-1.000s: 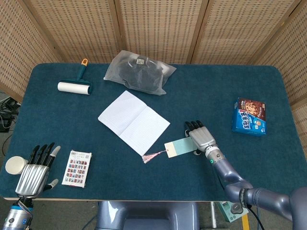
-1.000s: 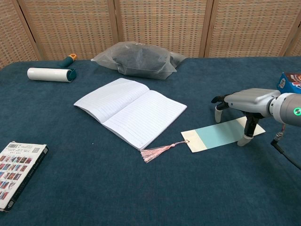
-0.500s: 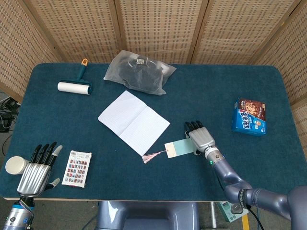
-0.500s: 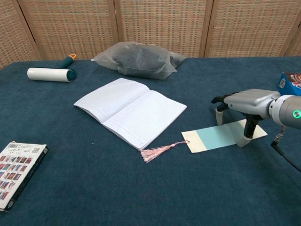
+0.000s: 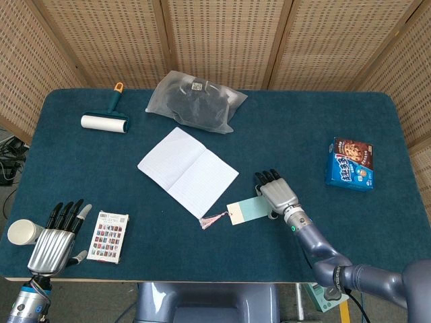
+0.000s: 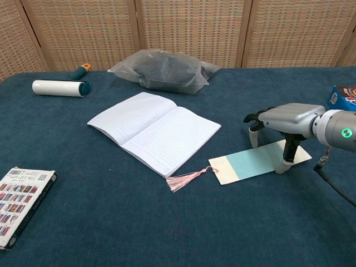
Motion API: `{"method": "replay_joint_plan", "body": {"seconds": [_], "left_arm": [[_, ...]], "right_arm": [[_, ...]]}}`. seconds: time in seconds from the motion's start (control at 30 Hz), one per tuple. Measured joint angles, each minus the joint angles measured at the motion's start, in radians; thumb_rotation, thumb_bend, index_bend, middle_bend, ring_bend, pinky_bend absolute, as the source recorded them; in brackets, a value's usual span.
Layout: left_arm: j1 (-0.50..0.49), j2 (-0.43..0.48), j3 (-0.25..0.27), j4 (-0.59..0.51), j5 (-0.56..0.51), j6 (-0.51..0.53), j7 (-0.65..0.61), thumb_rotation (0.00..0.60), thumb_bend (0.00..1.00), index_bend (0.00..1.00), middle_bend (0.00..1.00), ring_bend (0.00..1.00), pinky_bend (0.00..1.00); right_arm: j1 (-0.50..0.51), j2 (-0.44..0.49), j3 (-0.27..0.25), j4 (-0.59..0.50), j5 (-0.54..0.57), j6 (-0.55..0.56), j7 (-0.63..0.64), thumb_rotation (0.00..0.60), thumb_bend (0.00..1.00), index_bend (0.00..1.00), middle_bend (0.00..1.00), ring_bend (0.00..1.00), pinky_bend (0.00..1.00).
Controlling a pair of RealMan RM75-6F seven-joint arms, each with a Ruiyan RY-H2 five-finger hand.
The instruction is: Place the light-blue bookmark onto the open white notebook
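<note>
The open white notebook lies flat in the middle of the blue table. To its right, the light-blue bookmark lies flat on the cloth, its pink tassel pointing at the notebook's near corner. My right hand arches over the bookmark's right end. Its fingertip and thumb clasp the card by its two long edges. My left hand hovers at the table's front-left edge, fingers spread and holding nothing; the chest view does not show it.
A lint roller and a grey plastic bag lie at the back. A blue cookie box sits far right. A card box and a white round object are beside my left hand.
My right hand has slid a little left toward the notebook, dragging the bookmark and tassel with it. The left hand has barely shifted.
</note>
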Motion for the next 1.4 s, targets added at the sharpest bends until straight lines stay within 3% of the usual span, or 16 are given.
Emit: {"method": "replay_joint_plan", "body": {"seconds": [0.47,0.77,1.4], "left_arm": [[-0.003,0.005,0.002,0.000,-0.012,-0.008,-0.021,0.600,0.00,0.00,0.00,0.00,0.00],[-0.016,0.001,0.005,0.009,-0.027,-0.041,-0.035,0.600,0.00,0.00,0.00,0.00,0.00],[-0.036,0.004,-0.008,0.031,-0.082,-0.078,-0.089,0.600,0.00,0.00,0.00,0.00,0.00]], "right_arm": [[0.042,0.045,0.031,-0.035,0.020,-0.005,-0.028,0.600,0.26,0.54,0.12,0.00,0.09],[0.130,0.035,0.070,-0.018,0.047,-0.067,-0.040,0.600,0.26,0.54,0.11,0.00,0.09],[0.297,-0.111,0.121,0.222,-0.022,-0.199,0.087,0.600,0.26,0.55,0.11,0.00,0.09]]}}
